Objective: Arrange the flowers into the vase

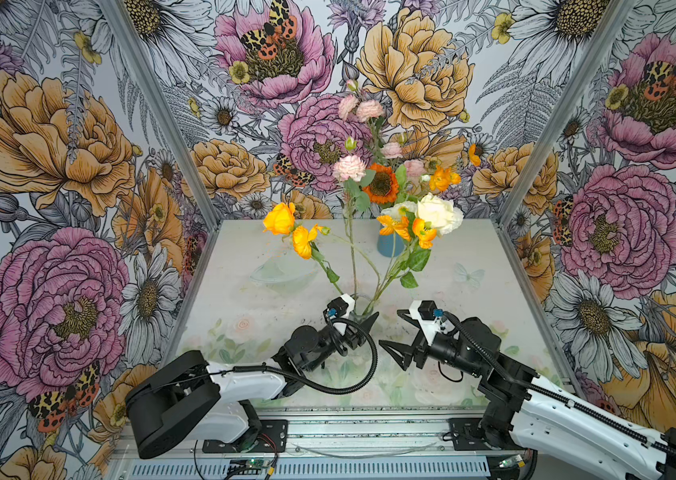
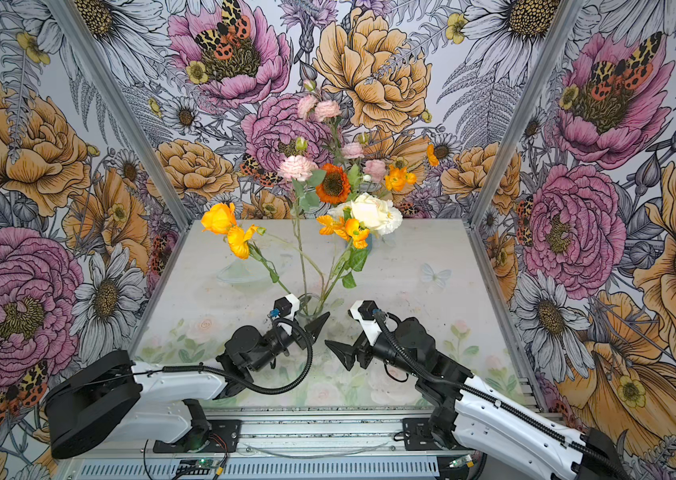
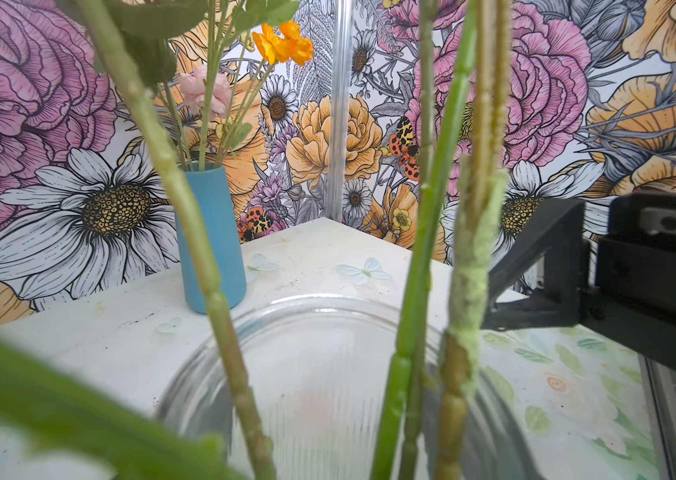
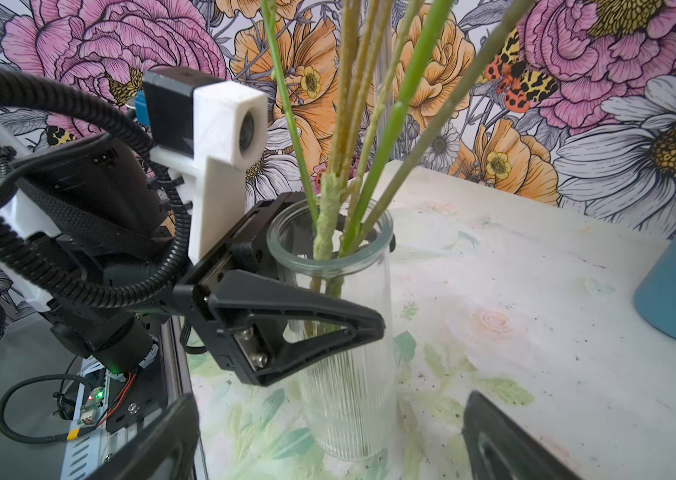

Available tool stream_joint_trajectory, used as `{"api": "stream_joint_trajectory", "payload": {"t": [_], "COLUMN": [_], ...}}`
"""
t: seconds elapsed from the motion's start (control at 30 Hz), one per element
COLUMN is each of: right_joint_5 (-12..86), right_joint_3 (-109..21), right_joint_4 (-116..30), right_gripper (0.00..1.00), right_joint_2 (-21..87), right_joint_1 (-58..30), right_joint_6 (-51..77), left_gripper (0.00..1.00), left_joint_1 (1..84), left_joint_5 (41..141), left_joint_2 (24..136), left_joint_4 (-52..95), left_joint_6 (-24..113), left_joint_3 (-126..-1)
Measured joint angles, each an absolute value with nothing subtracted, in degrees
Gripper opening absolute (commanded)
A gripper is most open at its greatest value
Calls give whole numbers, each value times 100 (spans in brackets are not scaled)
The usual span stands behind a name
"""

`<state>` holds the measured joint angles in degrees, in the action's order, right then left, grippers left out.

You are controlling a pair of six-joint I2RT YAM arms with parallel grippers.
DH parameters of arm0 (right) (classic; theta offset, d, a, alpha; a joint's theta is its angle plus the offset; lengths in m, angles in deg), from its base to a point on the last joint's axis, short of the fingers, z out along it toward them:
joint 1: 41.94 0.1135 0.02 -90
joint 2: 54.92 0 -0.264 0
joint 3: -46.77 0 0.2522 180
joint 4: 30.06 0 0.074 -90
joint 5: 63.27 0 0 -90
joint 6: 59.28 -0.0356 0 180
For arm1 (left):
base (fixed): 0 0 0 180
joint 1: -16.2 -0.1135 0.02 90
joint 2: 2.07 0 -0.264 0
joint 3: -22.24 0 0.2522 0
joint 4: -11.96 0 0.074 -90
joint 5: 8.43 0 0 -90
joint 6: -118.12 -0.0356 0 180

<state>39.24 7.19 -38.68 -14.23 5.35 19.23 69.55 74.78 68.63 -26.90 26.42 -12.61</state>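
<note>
A: Flowers?
B: The flowers [image 1: 279,218] are in the glass vase [image 4: 349,399]. Several green stems fan out of the rim. Orange heads lean left, a pink one stands upright, and a cream rose with more orange leans right.
A: Where's the glass vase?
B: Front-middle of the table [image 1: 473,291], upright, between the two grippers.
A: Left side?
B: The left gripper [image 4: 387,286] has the glass vase clamped just under the rim. One finger sits on each side, jaws wide to span the glass.
A: Right?
B: The right gripper [image 1: 390,328] is spread fully and empty. It's just beside the glass vase, not touching.
A: Else?
B: A blue vase [image 1: 388,245] at the back of the table holds pink and orange blooms.
</note>
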Motion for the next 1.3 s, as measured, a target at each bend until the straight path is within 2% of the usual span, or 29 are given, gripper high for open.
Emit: {"api": "stream_joint_trajectory", "payload": {"t": [0.3,0.53,0.67,0.9,1.03,1.3], "right_joint_5": [4584,5063,5255,5471,5661,5882], "right_joint_3": [-765,-1922,-2077,-2066,-1677,-1364], "right_joint_4": [-3699,-3590,-3494,-3476,-2980,-2670], "right_gripper": [99,100,99,99,100,99], "right_joint_2": [48,762,935,1143,1374,2319], "right_joint_1": [-191,-254,-254,-254,-254,-254], "right_joint_6": [2306,2487,2555,2594,2588,2883], "left_gripper": [33,31,30,30,30,28], "left_joint_1": [6284,5341,4793,4432,4209,3427], "left_joint_5": [7500,7498,7655,7782,7872,8735], "left_joint_2": [4730,3978,3965,4282,4789,6400], "left_joint_4": [-430,379,608,796,612,-614], "left_joint_6": [2505,2574,2693,2668,2623,2786], "left_joint_3": [-1814,-1973,-2190,-2699,-2985,-3127]}}
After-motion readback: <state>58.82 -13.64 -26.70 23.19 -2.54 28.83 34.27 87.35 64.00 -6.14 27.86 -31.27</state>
